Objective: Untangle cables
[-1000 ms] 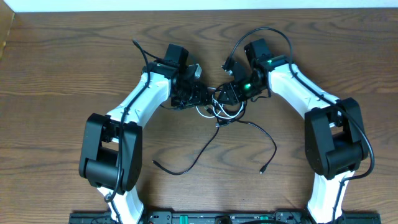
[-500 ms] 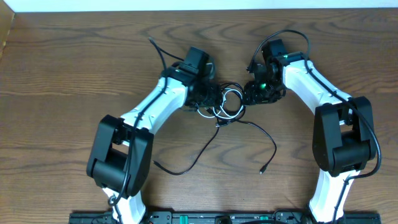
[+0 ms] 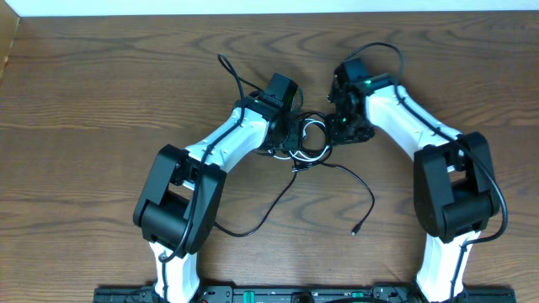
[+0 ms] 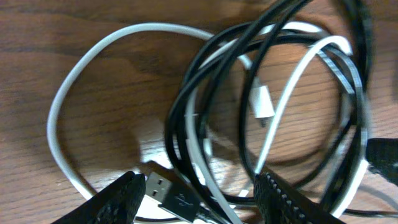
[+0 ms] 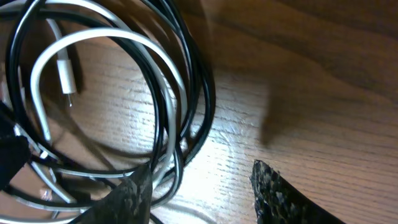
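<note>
Left pincer (image 4: 200,200) stands apart, its two fingers (image 4: 118,202) low over the desk (image 3: 101,126) on either side of the cables (image 3: 309,140). Between them lie a black USB plug (image 4: 163,188), one white strand and a few black ones; nothing is clamped. Right pincer (image 5: 199,193) is apart as well, at the other side of the same knot. The rim of the black loops lies just inside its gap, with bare wood across the rest.

The cables sit in one knot at mid-desk, between the two pincers. One white cable (image 4: 61,112) shows. It swings out in a wide loop to one side and coils back among the black cables (image 4: 208,81), and its small white plug (image 4: 263,102) lies inside the ring. How many black cables are in the coil cannot be told, since the strands overlap.

From overhead, two black tails leave the knot toward the arm bases. The left tail (image 3: 276,202) curves away leftward. The right tail (image 3: 371,200) bends rightward and ends in a small end plug (image 3: 354,229). Both lie flat, well apart from each other.
</note>
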You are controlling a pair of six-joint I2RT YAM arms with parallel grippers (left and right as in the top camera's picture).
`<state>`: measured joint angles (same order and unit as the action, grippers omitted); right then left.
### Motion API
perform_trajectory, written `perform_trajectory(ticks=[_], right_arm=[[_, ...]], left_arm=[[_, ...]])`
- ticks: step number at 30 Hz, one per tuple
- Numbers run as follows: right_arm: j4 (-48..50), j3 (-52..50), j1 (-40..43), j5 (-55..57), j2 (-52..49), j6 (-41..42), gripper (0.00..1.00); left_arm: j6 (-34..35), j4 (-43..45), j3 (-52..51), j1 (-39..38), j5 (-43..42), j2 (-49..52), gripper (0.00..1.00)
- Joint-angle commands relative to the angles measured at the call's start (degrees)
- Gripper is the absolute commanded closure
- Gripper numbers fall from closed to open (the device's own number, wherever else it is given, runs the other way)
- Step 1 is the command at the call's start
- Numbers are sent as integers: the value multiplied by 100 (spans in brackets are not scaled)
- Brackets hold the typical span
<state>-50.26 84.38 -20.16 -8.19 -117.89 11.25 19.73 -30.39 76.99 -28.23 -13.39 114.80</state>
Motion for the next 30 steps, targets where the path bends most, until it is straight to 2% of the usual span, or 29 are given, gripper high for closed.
perform_trajectory(ticks=[1,16,22,26,30], right_arm=[[48,-46,-190,688,33,315,52],[461,-280,-492,772,9,483,51],[409,-778,-461,1930,9,350,50],[415,-984,-378,2778,9,223,44],[468,-992,-238,2907,9,24,42]], left_arm=[[50,-103,-28,17,302,107,39],[50,-131,-28,17,367,107,39],[44,-299,-28,17,1165,107,40],[-50,-299,-28,17,1484,107,40],[-103,-295,-59,17,1853,111,40]])
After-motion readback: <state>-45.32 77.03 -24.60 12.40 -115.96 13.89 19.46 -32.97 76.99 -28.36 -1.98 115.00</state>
